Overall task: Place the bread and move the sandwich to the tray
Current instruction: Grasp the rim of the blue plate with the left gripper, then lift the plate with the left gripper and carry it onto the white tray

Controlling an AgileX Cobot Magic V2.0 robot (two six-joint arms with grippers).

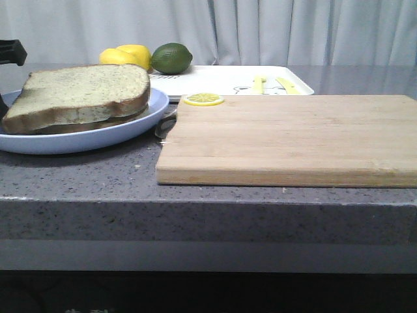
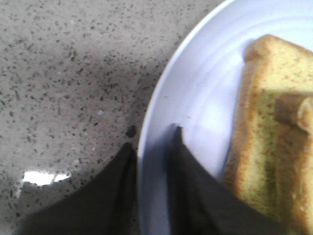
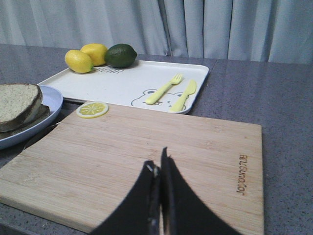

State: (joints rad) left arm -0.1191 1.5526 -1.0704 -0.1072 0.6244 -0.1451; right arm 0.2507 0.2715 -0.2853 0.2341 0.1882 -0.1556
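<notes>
Two slices of bread [image 1: 81, 91] are stacked on a pale blue plate [image 1: 140, 117] at the near left of the desk [image 1: 98, 176], the top slice overhanging the one below. No fried egg can be seen in any view, so the sandwich cannot yet be told apart from plain bread.

The wooden cutting board [image 1: 293, 140] lies to the right of the plate, with a lemon slice [image 1: 202, 99] on its far left corner.

Behind the board lies the tray [image 3: 122, 81], with two lemons [image 3: 87, 56] and a lime [image 3: 121, 55] at its far left corner and a fork and knife [image 3: 173, 93] at its right. Its middle is left free, presumably to receive the finished sandwich.

The left gripper [image 2: 151, 139] is set at the plate's rim, its jaws parted with the rim between them, one finger outside over the desk and one inside beside the bread; nothing is grasped. This placing suggests a coming grasp of the plate by its rim.

The right gripper [image 3: 159, 164] hovers over the near part of the board with its jaws pressed together and empty, seemingly held clear.
</notes>
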